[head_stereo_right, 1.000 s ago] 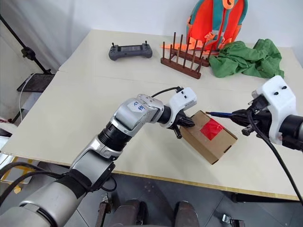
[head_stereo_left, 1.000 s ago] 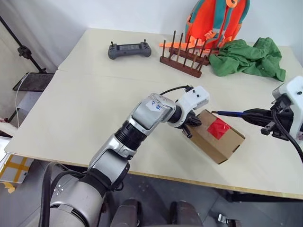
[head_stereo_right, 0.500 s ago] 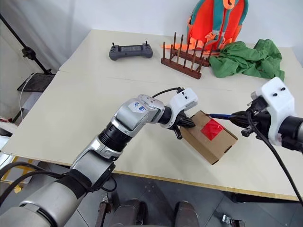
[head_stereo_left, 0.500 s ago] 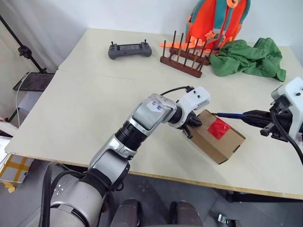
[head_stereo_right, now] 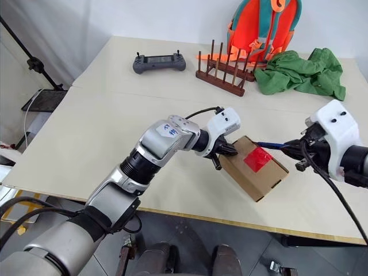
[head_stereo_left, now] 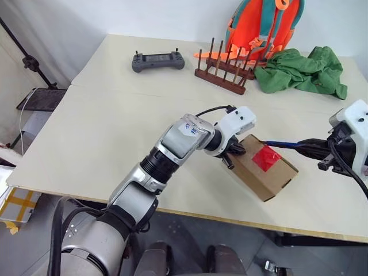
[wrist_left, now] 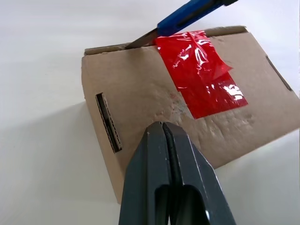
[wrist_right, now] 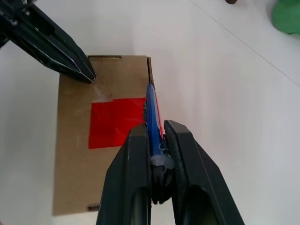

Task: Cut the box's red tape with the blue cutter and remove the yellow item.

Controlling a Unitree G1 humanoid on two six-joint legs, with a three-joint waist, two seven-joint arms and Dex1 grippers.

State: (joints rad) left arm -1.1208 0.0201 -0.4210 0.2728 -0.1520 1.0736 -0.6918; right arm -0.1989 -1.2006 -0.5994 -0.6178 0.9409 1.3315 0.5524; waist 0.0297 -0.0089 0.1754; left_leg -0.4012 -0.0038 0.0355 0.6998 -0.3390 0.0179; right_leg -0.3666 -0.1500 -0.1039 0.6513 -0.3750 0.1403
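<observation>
- Right gripper [wrist_right: 157,140]: fingers clamped on the blue cutter [wrist_right: 152,117], whose tip meets the box [head_stereo_left: 264,175] at the top edge, beside the red tape [head_stereo_left: 267,156].
- Left gripper [wrist_left: 162,129]: fingers pressed together, holding nothing, tips resting on the box's top at the same end as the cutter's tip.
- Box: lies on the table [head_stereo_left: 115,121], tape uppermost.
- Grey controller [head_stereo_left: 158,60], wooden rack [head_stereo_left: 224,72] and green cloth [head_stereo_left: 302,69]: well apart at the far side.

A grey controller [head_stereo_left: 157,60] is seen at the table's [head_stereo_left: 103,132] far side. A wooden rack [head_stereo_left: 225,70], green cloth [head_stereo_left: 302,71] and orange backpack [head_stereo_left: 264,26] are grouped nearby.
</observation>
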